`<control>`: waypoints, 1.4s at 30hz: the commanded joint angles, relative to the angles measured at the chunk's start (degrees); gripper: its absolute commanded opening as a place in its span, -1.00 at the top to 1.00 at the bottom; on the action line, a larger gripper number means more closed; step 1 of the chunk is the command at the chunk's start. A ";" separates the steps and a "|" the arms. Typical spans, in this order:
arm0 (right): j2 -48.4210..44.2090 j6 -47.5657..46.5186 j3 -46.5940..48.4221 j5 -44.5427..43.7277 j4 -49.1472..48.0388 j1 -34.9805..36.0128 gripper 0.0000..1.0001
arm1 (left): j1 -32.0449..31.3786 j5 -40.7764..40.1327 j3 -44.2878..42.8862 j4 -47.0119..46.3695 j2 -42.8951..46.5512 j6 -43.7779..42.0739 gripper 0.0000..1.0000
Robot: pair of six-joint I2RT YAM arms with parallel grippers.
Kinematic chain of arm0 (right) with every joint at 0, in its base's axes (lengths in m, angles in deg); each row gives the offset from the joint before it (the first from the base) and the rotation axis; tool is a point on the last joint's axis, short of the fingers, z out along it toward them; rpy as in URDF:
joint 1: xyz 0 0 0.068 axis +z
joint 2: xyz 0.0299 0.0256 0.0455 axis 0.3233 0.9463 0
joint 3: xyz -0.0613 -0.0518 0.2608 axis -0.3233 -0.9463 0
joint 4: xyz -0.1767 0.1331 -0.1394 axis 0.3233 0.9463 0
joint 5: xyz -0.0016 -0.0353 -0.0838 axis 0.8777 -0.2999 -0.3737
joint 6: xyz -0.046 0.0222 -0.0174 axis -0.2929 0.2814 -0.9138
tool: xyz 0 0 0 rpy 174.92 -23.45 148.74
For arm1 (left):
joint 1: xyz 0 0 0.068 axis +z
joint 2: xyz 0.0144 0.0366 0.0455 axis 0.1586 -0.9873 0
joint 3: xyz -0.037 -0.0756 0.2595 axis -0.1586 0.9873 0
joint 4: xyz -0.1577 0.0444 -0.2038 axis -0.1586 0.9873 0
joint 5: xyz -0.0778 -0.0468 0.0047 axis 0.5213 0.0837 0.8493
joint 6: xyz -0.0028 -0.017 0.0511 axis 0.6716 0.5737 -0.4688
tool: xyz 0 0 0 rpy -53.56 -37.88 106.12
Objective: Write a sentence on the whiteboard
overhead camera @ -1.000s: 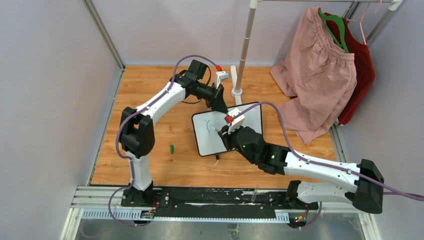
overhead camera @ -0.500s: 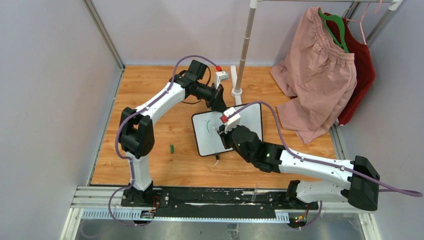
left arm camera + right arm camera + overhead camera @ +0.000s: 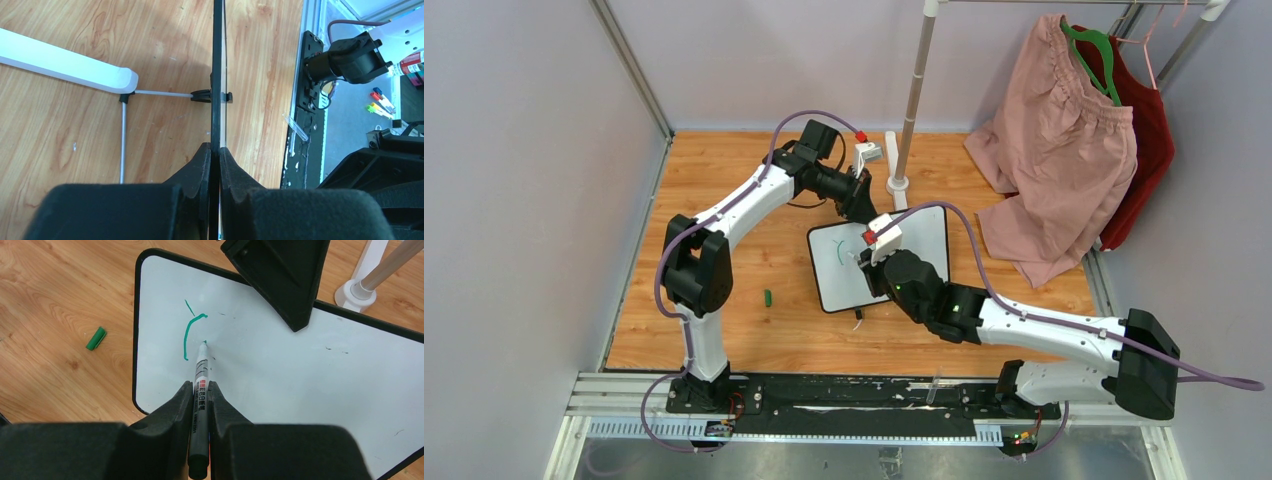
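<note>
Because a pen cannot write with its lid on, the little green cap [image 3: 768, 297] lies by itself on the wooden table [image 3: 754, 340], off to the left of the board.

Next comes the left gripper [image 3: 216, 149]. Its two black fingers are pressed tight on the thin far edge of the whiteboard [image 3: 300, 365]. I think that is so the board will not slide when the pen pushes on it. The whiteboard sits near the middle of the table, between the two arms.

On its left part, the sentence [image 3: 188, 335] is only a bent green line with a tiny tick above it, so the job looks only just begun. No whole letter can be read yet.

Just right of that line, the right gripper [image 3: 200, 386] pinches a marker [image 3: 201, 370] partway down its body. The tip points away and looks to be touching the white. Holding it like that lets the tip press down and draw. The marker has a label with a red patch and small dark signs, too small to read.

Farther right stands a white pole [image 3: 914, 100]. Pink clothes [image 3: 1054, 150] and red clothes [image 3: 1149, 150] hang on the far right, well away from the writing.
</note>
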 commanded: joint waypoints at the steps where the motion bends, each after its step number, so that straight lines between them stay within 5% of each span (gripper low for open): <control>1: 0.04 1.17 -0.47 -0.09 0.72 -0.70 1.00 | -0.29 -0.80 0.80 0.58 1.10 -0.62 1.00; 42: 0.09 -1.01 2.92 -0.57 2.73 -2.55 1.00 | -0.29 -0.88 1.39 0.22 1.52 -0.15 1.00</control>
